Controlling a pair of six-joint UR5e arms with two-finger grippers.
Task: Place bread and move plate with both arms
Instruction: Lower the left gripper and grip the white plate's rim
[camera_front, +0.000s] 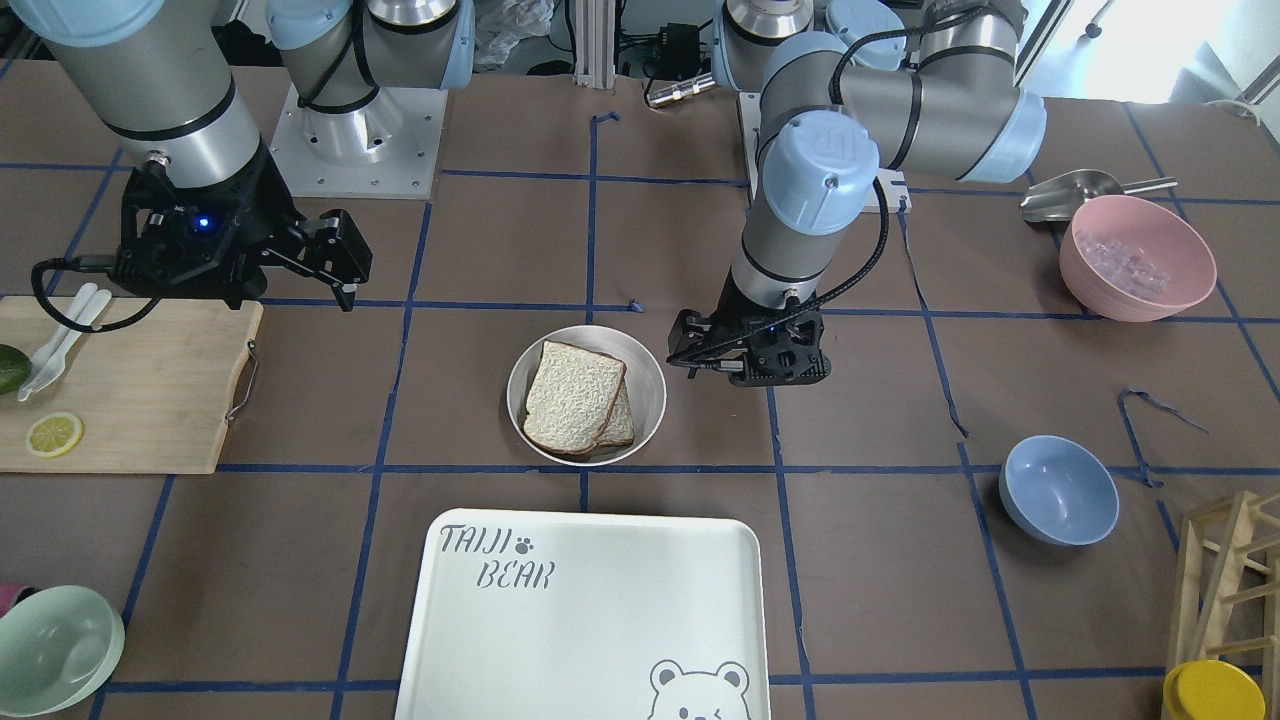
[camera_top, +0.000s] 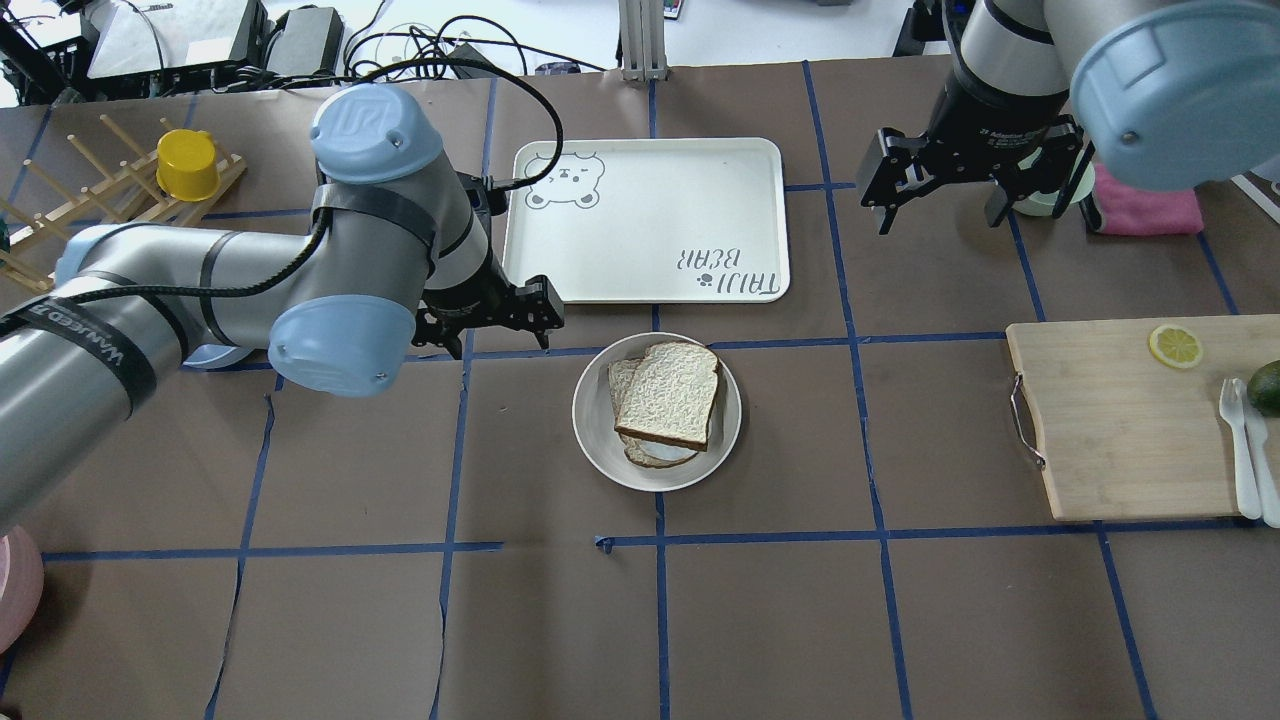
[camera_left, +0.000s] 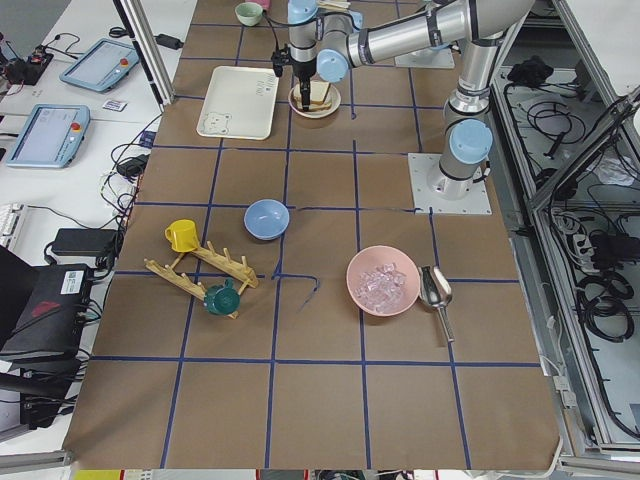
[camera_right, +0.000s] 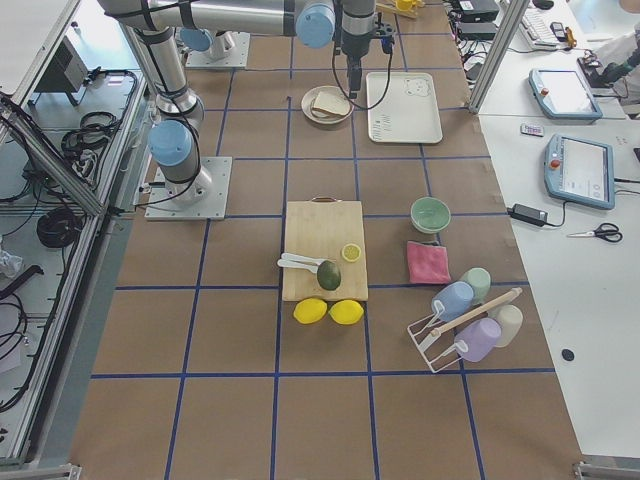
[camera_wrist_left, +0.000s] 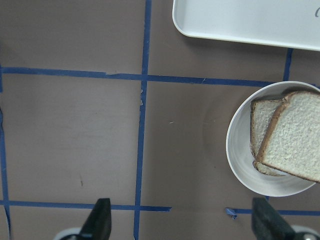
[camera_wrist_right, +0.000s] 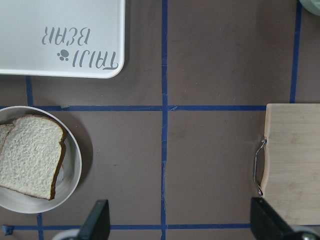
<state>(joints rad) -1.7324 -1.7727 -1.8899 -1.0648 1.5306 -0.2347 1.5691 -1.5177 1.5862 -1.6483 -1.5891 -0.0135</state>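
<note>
The off-white round plate (camera_front: 650, 385) (camera_top: 590, 420) sits mid-table. The plain bread (camera_front: 573, 395) (camera_top: 668, 393) lies in it on top of a second slice, which is mostly hidden. My left gripper (camera_top: 490, 330) (camera_front: 745, 355) hovers just beside the plate, open and empty. In the left wrist view its gripper (camera_wrist_left: 182, 225) has the jaws wide apart, with the plate (camera_wrist_left: 235, 150) and bread (camera_wrist_left: 295, 140) to the right. My right gripper (camera_top: 938, 215) is open and empty, raised well away from the plate. In the right wrist view (camera_wrist_right: 180, 225) the bread (camera_wrist_right: 30, 155) is at lower left.
The white bear-print tray (camera_front: 600, 620) (camera_top: 640, 200) lies just beyond the plate. A wooden cutting board (camera_top: 1120, 420) holds a lemon slice and cutlery on my right. A blue bowl (camera_front: 1060, 490), a pink bowl (camera_front: 1137, 257) and a green bowl (camera_front: 55, 650) stand around.
</note>
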